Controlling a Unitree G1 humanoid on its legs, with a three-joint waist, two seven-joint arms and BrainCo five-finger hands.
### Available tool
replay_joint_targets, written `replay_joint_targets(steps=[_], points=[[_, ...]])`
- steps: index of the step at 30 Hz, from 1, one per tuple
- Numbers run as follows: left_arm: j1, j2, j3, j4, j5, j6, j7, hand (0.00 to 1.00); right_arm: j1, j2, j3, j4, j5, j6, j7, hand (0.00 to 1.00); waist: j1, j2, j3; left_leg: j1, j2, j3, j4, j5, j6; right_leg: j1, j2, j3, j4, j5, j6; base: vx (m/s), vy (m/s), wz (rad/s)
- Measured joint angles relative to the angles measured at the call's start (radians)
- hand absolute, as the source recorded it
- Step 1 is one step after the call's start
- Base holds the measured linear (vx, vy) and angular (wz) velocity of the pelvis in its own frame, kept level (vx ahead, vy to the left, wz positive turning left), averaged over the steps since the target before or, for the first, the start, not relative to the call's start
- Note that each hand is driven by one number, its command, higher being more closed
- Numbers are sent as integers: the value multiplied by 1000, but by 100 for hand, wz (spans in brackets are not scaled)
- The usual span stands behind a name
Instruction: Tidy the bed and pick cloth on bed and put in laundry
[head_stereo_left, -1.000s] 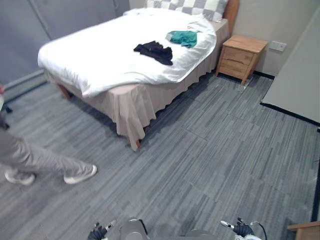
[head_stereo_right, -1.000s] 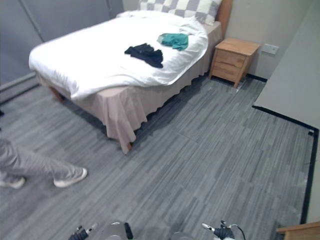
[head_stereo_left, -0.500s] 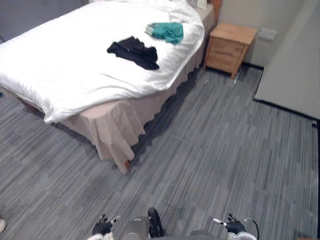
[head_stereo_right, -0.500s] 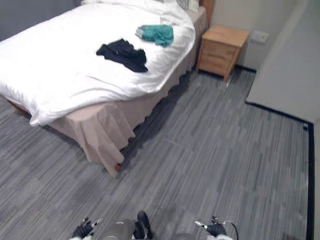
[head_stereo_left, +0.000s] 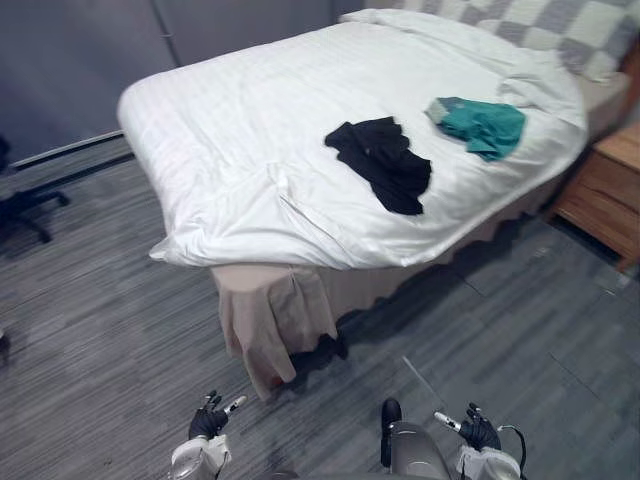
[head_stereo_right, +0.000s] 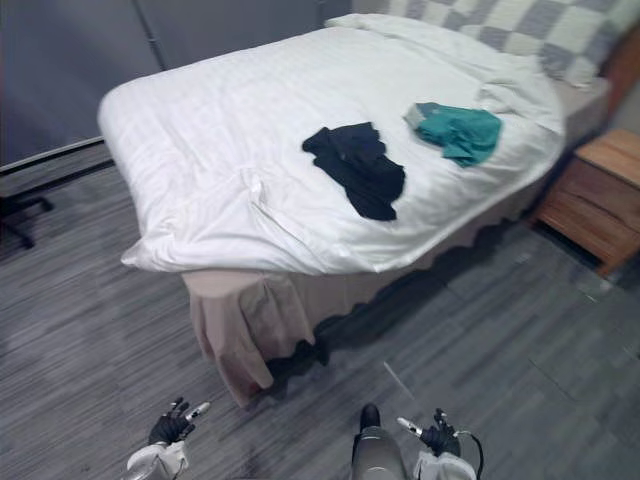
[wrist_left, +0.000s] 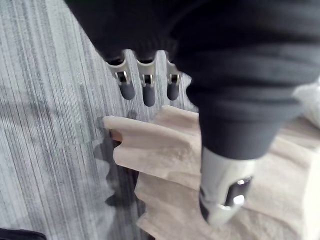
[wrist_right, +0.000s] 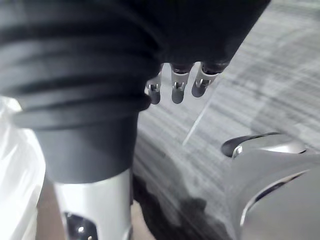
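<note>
Your left hand (head_stereo_left: 208, 422) and right hand (head_stereo_left: 480, 433) hang low, fingers relaxed, empty. The black cloth (head_stereo_left: 385, 165) lies far ahead on the bed (head_stereo_left: 220, 120), nearer your right (green cloth (head_stereo_left: 485, 125) farther right).

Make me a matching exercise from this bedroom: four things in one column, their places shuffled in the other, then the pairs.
Things
1. black cloth
2. teal cloth
3. checked pillow
4. nightstand

Places
A. standing on the floor beside the bed
B. at the head of the bed
C. on the middle of the duvet, towards its near edge
D. on the duvet, between the other garment and the pillow

Pairs: 1-C, 2-D, 3-B, 4-A
</note>
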Motion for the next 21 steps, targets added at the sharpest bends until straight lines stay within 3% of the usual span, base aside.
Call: replay_joint_targets(steps=[2, 3, 4, 5, 7, 10, 13, 14, 15, 16, 17, 19, 21], points=[[-8, 22, 4, -109, -35, -11, 21, 0, 2, -7, -13, 1, -1, -11, 2, 0, 6, 18, -11, -11, -49, 41, -232, 98, 16, 24, 4, -36, -25, 3, 5, 319, -40, 55], [-28, 67, 15, -189, -42, -34, 44, 0, 2, -11, -17, 20, 1, -19, -3, 0, 7, 19, -24, 7, -71, 50, -319, 134, -23, 26, 5, -39, -19, 4, 9, 338, -9, 53], [-55, 124, 17, -276, -31, -53, 76, 0, 9, -2, -14, 33, 3, -20, -7, 0, 7, 6, -33, 34, -95, 49, -391, 161, -24, 26, 1, -43, -19, 4, 9, 338, 2, 48], [-65, 145, 17, -307, -23, -65, 88, 0, 13, 1, -14, 35, 4, -20, -11, 0, 10, 2, -36, 41, -100, 48, -412, 169, -30, 25, 0, -45, -20, 4, 9, 291, 20, 35], [-118, 272, 18, -506, 50, -125, 161, 0, 19, 4, -14, 76, 9, -31, -28, 0, 25, -17, -66, 64, -122, 49, -497, 202, -40, 25, -2, -45, -36, 4, 9, 241, 33, 18], [-198, 370, 0, -666, 94, -169, 162, 0, 45, 3, -13, 81, 10, -42, -36, 0, 27, -22, -96, 90, -136, 53, -519, 205, -44, 56, -5, -37, -45, 8, 3, 201, 27, 13], [-280, 441, -72, -707, 99, -215, 115, 0, 59, 1, -7, 100, 7, -40, -40, 0, 25, -23, -132, 117, -134, 61, -528, 206, -46, 66, -9, -20, -20, 10, 1, 192, 30, 11], [-327, 457, -116, -694, 99, -225, 83, 0, 54, -6, -4, 103, 6, -35, -38, 0, 18, 1, -119, 129, -105, 74, -500, 207, -46, -16, -15, -4, 157, 1, -27, 110, -30, -4], [-366, 463, -144, -676, 100, -226, 64, 0, 55, -9, -6, 98, 8, -31, -36, 0, -4, 32, -117, 138, -64, 79, -492, 208, -48, -45, 40, 29, 93, -62, -6, 150, -37, -2], [-387, 473, -154, -666, 101, -225, 54, 0, 56, -7, -3, 98, 6, -27, -35, 0, -9, 19, -122, 147, -61, 83, -496, 215, -59, -30, 65, 40, -42, -9, -23, 178, -133, -7], [-445, 531, -207, -641, 120, -220, 28, 0, 60, 6, -3, 106, 1, -18, -33, 0, -16, -53, -129, 162, -106, 111, -503, 214, -71, -32, 41, 44, -131, 120, -45, 188, -117, -25], [-466, 535, -255, -607, 128, -216, 11, 0, 62, -2, -5, 116, 0, -18, -34, 0, -23, -46, -142, 164, -99, 133, -517, 213, -72, -34, 54, 57, -157, 121, -45, 132, -73, -29], [-540, 525, -400, -474, 182, -158, -32, 0, 56, -43, -5, 114, 0, -18, -36, 0, -54, -6, -111, 171, -102, 164, -546, 213, -72, -43, 69, 75, -178, 133, -46, 8, -10, -22]])
